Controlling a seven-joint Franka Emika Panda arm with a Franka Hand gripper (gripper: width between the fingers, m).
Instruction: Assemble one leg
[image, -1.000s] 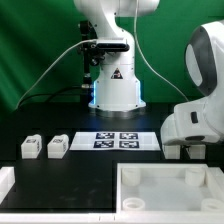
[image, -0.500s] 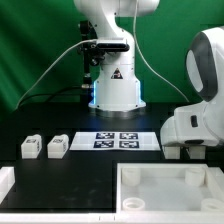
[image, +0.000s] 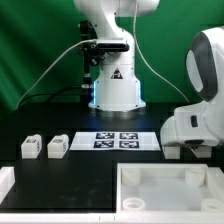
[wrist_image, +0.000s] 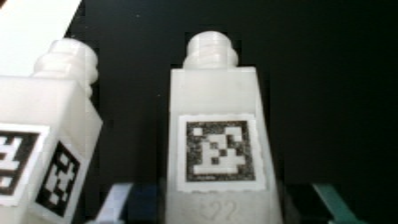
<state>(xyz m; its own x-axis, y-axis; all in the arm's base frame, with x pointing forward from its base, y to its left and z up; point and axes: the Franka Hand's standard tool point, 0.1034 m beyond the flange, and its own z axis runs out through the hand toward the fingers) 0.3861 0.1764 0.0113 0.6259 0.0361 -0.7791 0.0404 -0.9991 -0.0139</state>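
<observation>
Well off to the exterior view's left of the fingers stood a far leg (image: 30, 147) and a nearer leg (image: 57, 146), just beside each other. Between them and the gripper (image: 186, 152) lay the marker board (image: 115, 140) with four black tags. Behind it, the robot base (image: 116, 92) bore a triangular warning sticker (image: 117, 73).

In the wrist view, the leg (wrist_image: 217, 100) stood between the fingers (wrist_image: 128, 205) of the gripper (wrist_image: 222, 208), its black-and-white tag (wrist_image: 217, 150) facing the camera. The fingers had closed on the leg, one against each side of it. A neighbouring leg (wrist_image: 45, 130), also tagged, stood just outside them.
</observation>
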